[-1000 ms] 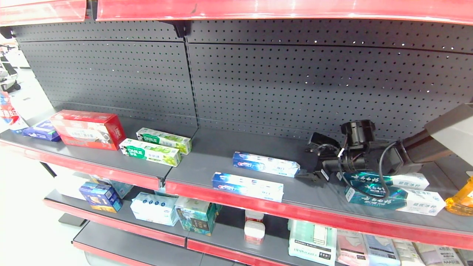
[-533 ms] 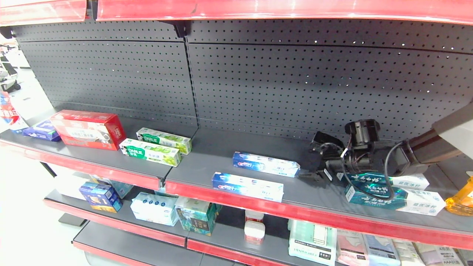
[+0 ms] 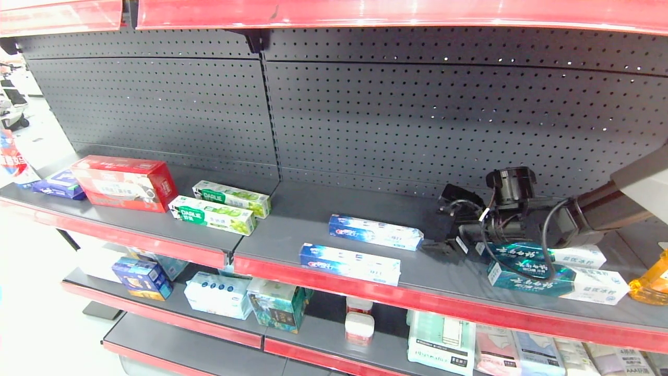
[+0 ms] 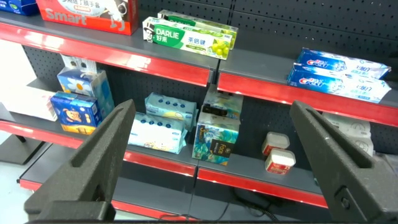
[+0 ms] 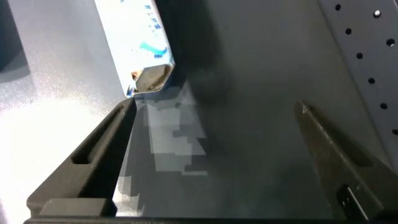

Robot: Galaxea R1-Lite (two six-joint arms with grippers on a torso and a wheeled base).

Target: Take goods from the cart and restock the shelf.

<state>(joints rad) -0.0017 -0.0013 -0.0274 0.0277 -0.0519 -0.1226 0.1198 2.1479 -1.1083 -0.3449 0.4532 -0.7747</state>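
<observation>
My right gripper (image 3: 442,223) hovers open just above the middle shelf (image 3: 313,209), right beside the end of the rear blue toothpaste box (image 3: 374,232). Nothing sits between its fingers. The right wrist view has that box's end (image 5: 146,53) close to one finger (image 5: 93,162), with bare shelf under the open gripper (image 5: 211,162). A second blue box (image 3: 349,263) lies at the shelf's front edge. Under the right wrist lie two teal toothpaste boxes (image 3: 558,282). My left gripper (image 4: 211,162) is open and empty, held low, facing the shelves from a distance.
Further left on the shelf are two green toothpaste boxes (image 3: 219,206) and a red carton (image 3: 122,183). An orange bottle (image 3: 649,282) stands at the far right. The pegboard back wall (image 3: 417,120) is close behind the right gripper. Lower shelves hold tissue packs (image 4: 158,121) and small jars (image 4: 277,152).
The right gripper has barely moved, still beside the blue box's end, staying open. The boxes have not moved.
</observation>
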